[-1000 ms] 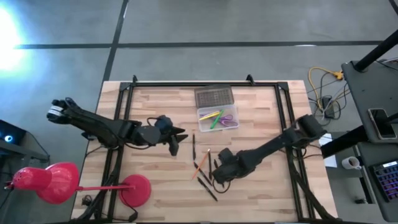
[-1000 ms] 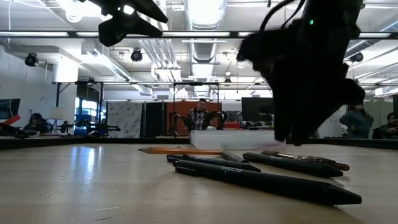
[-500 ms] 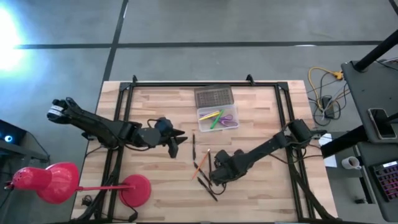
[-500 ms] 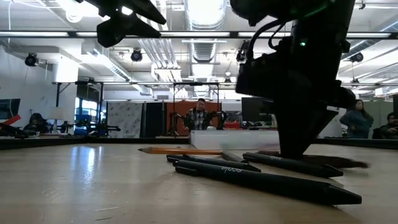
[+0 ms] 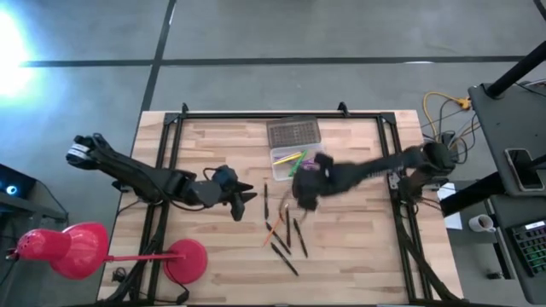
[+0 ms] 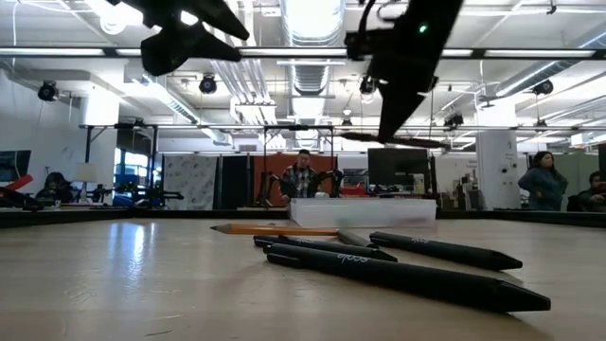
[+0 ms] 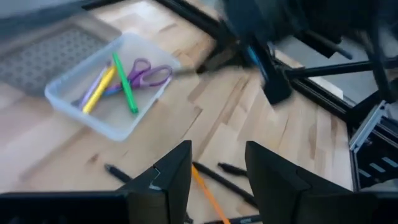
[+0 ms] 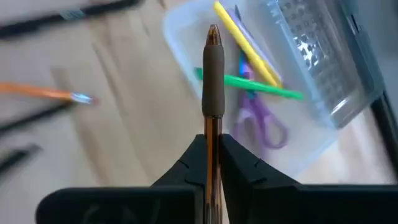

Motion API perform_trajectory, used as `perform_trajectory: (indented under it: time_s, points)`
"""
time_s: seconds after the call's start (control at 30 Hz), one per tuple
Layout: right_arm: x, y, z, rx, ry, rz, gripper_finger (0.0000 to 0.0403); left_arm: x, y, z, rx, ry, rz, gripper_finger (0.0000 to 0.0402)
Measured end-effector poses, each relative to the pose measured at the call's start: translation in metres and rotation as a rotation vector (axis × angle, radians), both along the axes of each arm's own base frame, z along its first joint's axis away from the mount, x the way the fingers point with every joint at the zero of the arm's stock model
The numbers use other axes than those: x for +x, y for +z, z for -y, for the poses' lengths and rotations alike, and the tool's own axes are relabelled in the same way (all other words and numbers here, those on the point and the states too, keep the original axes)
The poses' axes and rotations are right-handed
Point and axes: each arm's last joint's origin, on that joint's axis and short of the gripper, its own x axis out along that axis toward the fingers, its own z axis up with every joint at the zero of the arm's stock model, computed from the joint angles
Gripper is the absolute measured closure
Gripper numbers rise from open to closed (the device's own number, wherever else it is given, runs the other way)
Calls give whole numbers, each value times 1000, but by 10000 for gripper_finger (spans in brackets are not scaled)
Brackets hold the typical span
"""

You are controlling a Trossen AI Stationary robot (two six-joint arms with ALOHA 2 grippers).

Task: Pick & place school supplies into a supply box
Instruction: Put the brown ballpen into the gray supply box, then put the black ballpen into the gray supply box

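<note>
The supply box (image 5: 299, 160), a clear tray with its grey ribbed lid (image 5: 294, 132) laid open behind it, holds a yellow pencil, a green pen (image 8: 249, 84) and purple scissors (image 8: 258, 127). Several dark pens (image 5: 286, 237) and an orange pencil (image 6: 275, 229) lie flat on the wood near the front. My right gripper (image 5: 305, 189) hangs just in front of the box, shut on a brown pen (image 8: 212, 68). My left gripper (image 5: 243, 196) hovers open to the left of the loose pens, holding nothing. My right gripper pinches the brown pen between its two fingers on the bare barrel (image 8: 212, 127), just behind the dark grip sleeve. The fingers come down from above and lie across the pen. The pen (image 6: 398, 140) is lifted clear of the table, about level, its tip end sticking out toward the box.
A black frame rail (image 5: 264, 115) runs along the table's far edge and down both sides. A red lamp (image 5: 77, 249) stands off the front left corner. Bare wood lies to the right of the loose pens. People sit in the room beyond the table.
My right gripper has shut on one pen among the loose ones near the front, risen with it and swung toward the far edge, up to the box. That pen is now lifted clear; the other pens have stayed where they lay.
</note>
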Motion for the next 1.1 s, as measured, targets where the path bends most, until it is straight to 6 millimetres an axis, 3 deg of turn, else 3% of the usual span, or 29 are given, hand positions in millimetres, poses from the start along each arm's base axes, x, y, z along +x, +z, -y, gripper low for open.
perform_trajectory:
  time_s: [0.2, 0.37, 0.53, 0.73, 0.97, 1.1]
  points:
    - [4, -6, 69, -4, 179, -166, 388, 1, -24, 6, -116, 53, -47, 268]
    - [12, -14, 95, -63, 247, -195, 377, 4, -44, 10, -220, 150, -69, 268]
    - [20, -19, 99, -110, 321, -193, 326, 12, -60, 14, -258, 190, -108, 268]
    - [17, -19, 95, -66, 223, -175, 264, 23, -71, 17, -294, 232, -135, 268]
    - [-1, 10, 70, -31, 62, -76, 218, 33, -94, 14, -399, 347, -174, 268]
    - [-14, 27, 51, -51, -110, 24, 210, 51, -105, 4, -479, 374, -268, 268]
